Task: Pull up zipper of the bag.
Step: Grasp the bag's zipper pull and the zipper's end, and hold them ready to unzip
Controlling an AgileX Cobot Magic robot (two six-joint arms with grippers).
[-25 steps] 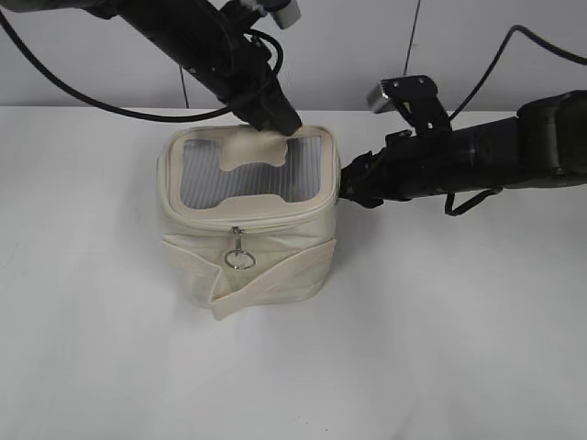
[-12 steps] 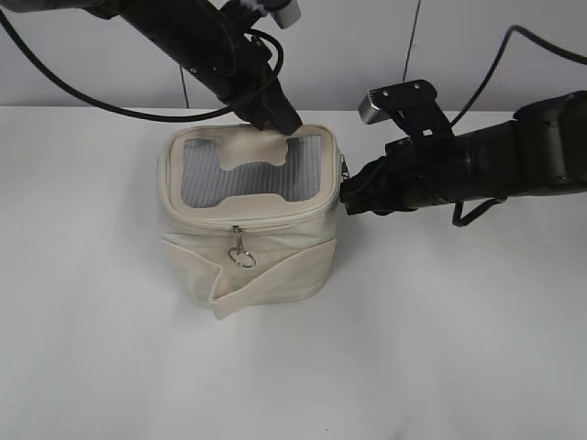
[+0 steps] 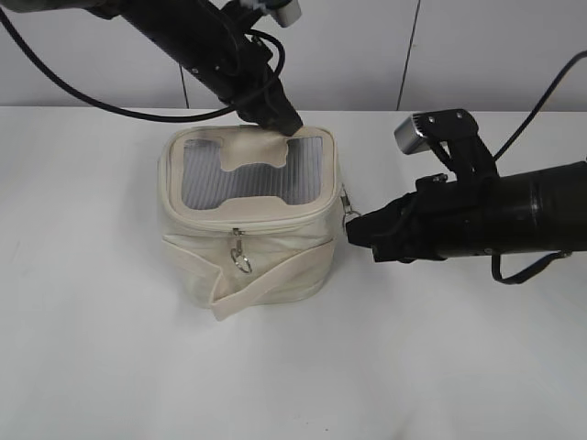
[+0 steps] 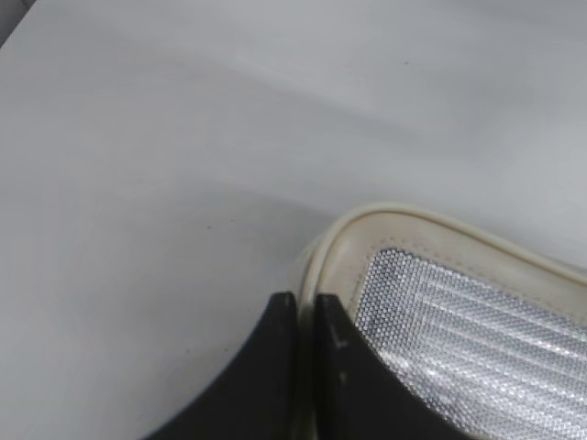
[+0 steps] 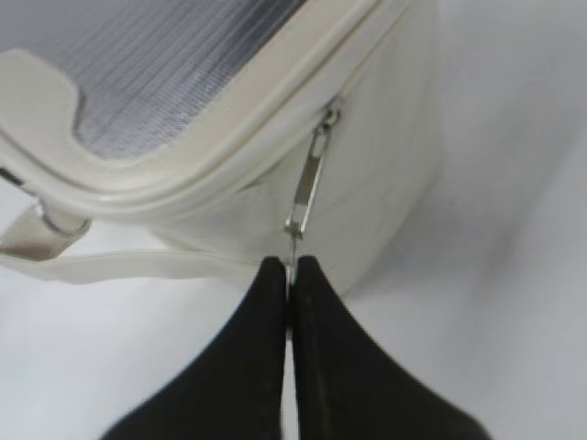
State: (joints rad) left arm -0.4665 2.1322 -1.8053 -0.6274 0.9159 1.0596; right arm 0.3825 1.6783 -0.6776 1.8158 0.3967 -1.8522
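Note:
The cream bag [image 3: 261, 261] stands on the white table, its lid showing a grey ribbed window [image 3: 243, 174] with a bone-shaped patch. The zipper track [image 3: 266, 218] runs round the lid rim. One silver slider with a ring pull [image 3: 240, 257] hangs at the front. A second slider [image 3: 346, 203] is at the right side; in the right wrist view its pull [image 5: 310, 179] is stretched out. My right gripper [image 5: 290, 268] is shut on that pull's ring. My left gripper [image 4: 305, 302] is shut on the lid's back rim [image 4: 335, 266], also shown in the exterior view [image 3: 286, 126].
The bag's strap band [image 3: 266, 284] slants across its front. Bare white table [image 3: 110, 367] lies around the bag, with a grey wall behind.
My right gripper has moved forward along the bag's right side, towards the front, drawing the side slider with it. The left gripper has stayed on the lid's back rim.

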